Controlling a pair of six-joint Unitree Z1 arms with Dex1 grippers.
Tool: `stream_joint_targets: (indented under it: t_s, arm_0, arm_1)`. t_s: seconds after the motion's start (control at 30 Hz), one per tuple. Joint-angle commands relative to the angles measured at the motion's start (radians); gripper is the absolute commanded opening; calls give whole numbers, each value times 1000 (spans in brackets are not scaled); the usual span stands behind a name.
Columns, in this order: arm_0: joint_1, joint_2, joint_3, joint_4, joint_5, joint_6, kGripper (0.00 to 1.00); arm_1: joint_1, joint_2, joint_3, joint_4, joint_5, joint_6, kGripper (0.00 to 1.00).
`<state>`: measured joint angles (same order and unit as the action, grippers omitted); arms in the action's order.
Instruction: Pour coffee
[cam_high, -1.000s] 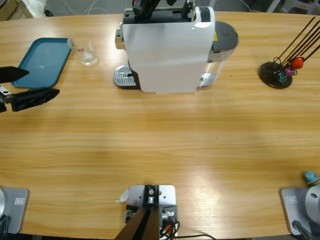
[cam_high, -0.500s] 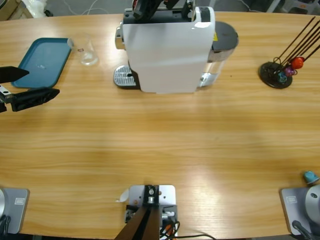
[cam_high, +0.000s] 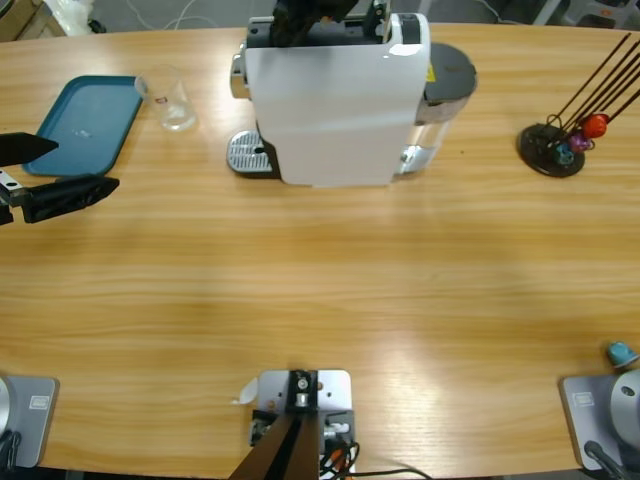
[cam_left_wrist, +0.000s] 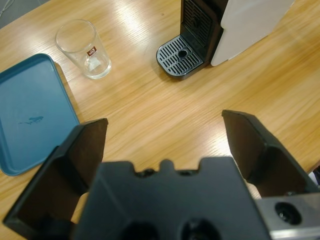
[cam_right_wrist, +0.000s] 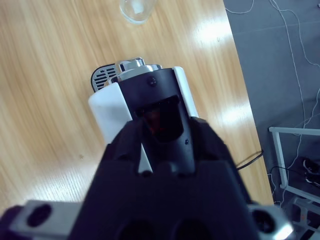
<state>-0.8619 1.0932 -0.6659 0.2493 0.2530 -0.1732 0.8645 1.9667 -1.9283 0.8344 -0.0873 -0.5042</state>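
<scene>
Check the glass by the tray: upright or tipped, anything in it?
Upright and apparently empty. The drinking glass stands on its base on the table, beside the teal tray, rim up; the left wrist view shows no liquid inside.

The high view looks straight down on the worktop (cam_high: 320, 270). The left wrist view faces glass (cam_left_wrist: 83, 49), tray (cam_left_wrist: 30, 115) and coffee machine (cam_left_wrist: 235, 25) from afar. The right wrist view hangs close above that machine.

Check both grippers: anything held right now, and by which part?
Left gripper is open over bare table, holding nothing. Right gripper sits on the coffee machine's top lever; it is opening, not gripping it.
</scene>
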Motion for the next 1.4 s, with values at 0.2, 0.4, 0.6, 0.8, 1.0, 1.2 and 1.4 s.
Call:
stream_joint_targets:
  t_s: [0.2, 0.4, 0.6, 0.8, 1.0, 1.2, 1.4]
  arm_0:
    - [-9, -16, 38, -11, -14, 8, 992]
    - [-9, -17, 38, -12, -13, 8, 996]
    - [-9, -18, 38, -12, -13, 8, 996]
    - [-9, -16, 38, -12, -14, 8, 996]
    - [-9, -17, 38, -12, -14, 6, 991]
    - [-9, -16, 40, -12, -14, 6, 991]
    - [-9, -16, 40, -12, -14, 6, 991]
  arm_1:
    - [44, 37, -148, 138, -68, 15, 1000]
    - [103, 26, -380, 378, -101, 79, 1000]
    - [142, -77, -536, 525, -97, 126, 958]
    - [159, -230, -444, 580, -173, 103, 1000]
    - [108, -478, -86, 316, -184, 283, 231]
    - [20, -676, 298, -90, -119, 412, 0]
    - [-89, -670, 567, -375, 263, 471, 0]
